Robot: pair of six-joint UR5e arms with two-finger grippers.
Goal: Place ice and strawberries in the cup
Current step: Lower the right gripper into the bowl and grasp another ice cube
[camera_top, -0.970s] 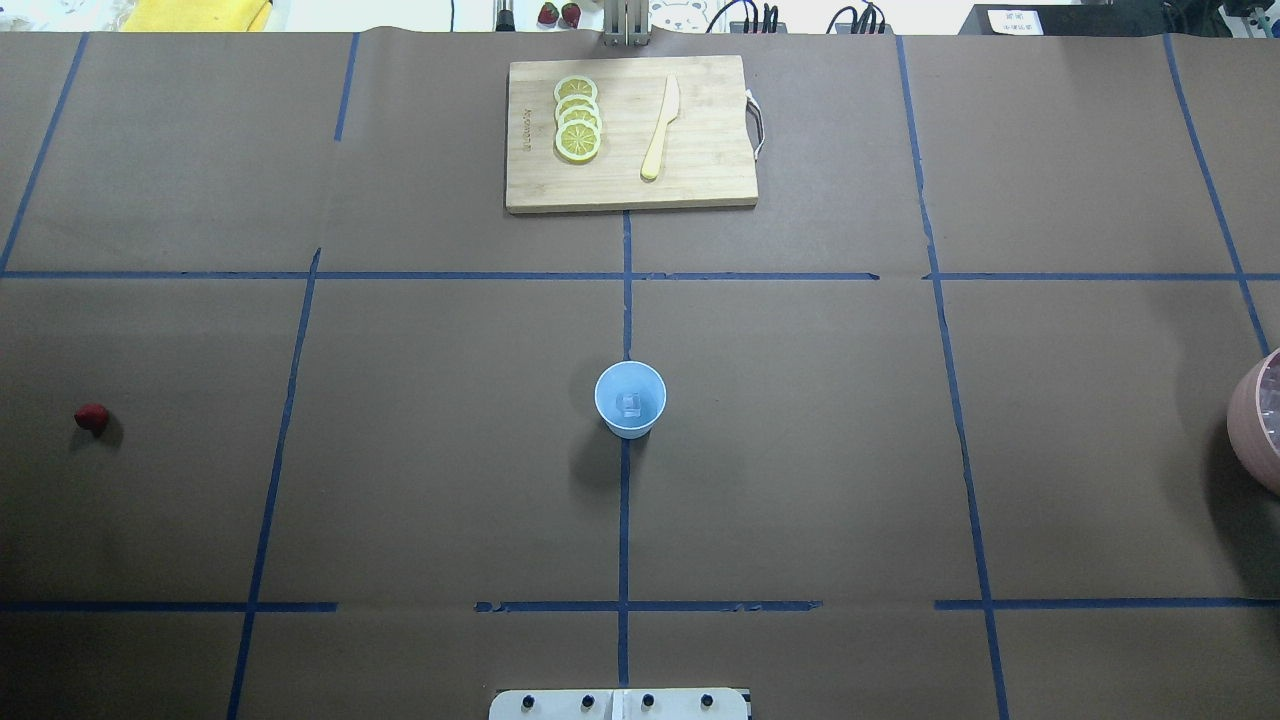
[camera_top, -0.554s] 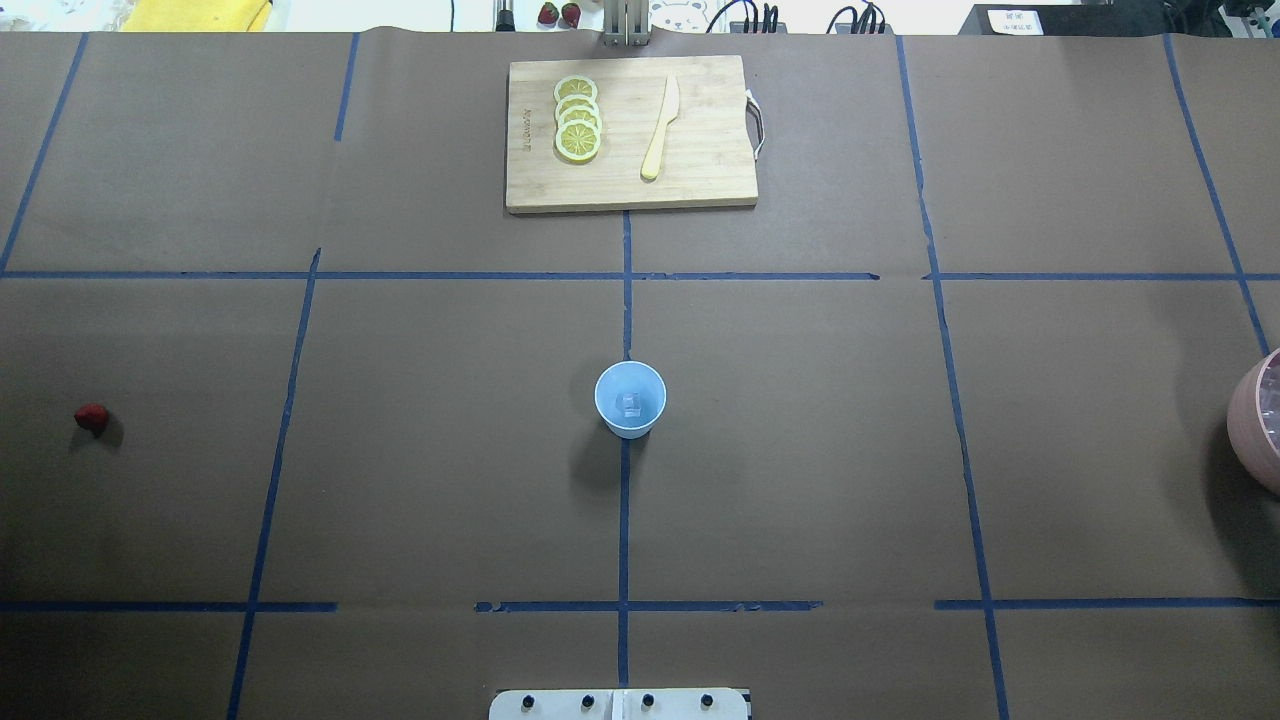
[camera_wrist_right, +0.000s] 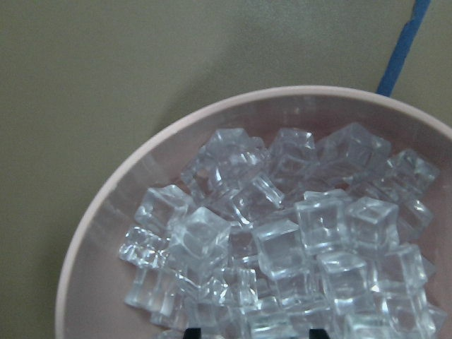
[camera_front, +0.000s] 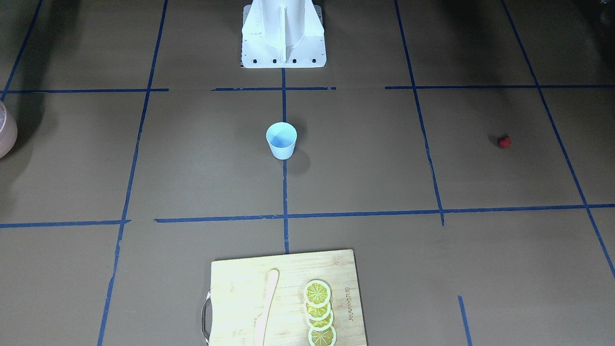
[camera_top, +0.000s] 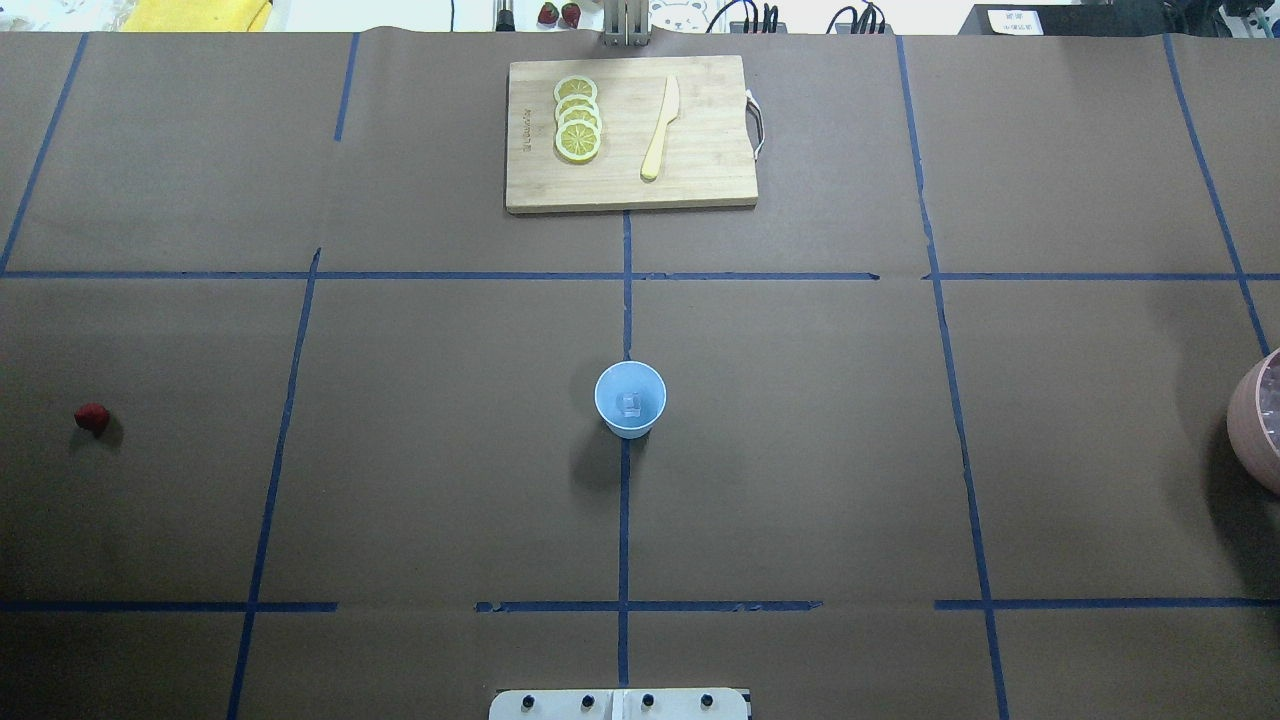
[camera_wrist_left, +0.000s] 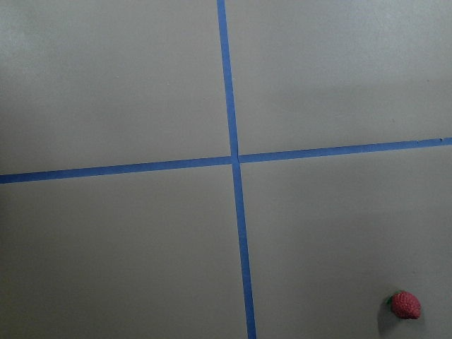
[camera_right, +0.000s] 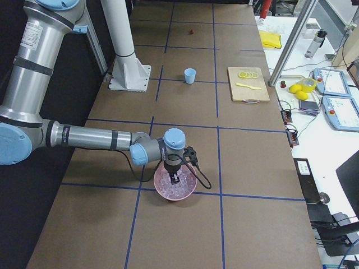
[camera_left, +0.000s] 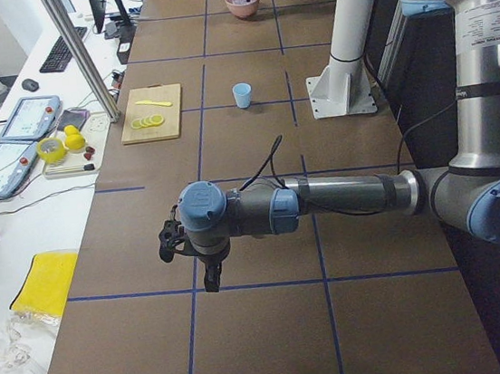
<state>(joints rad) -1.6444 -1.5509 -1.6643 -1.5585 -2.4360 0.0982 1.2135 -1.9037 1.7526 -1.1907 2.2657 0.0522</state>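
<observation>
Matte paper (camera_top: 800, 450), tapered cup (camera_front: 281, 148), glassy ice (camera_wrist_right: 279, 247)

Probably a robotics lab: blue tape grid (camera_top: 625, 500) across the papered worktop (camera_top: 800, 450), teach pendants (camera_right: 335, 82) beyond its far edge.

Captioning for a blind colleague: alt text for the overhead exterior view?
A light-blue cup with an ice cube inside stands mid-table. A strawberry lies far left, a pink bowl at the right edge, a cutting board with lime slices and knife at the far side.
</observation>
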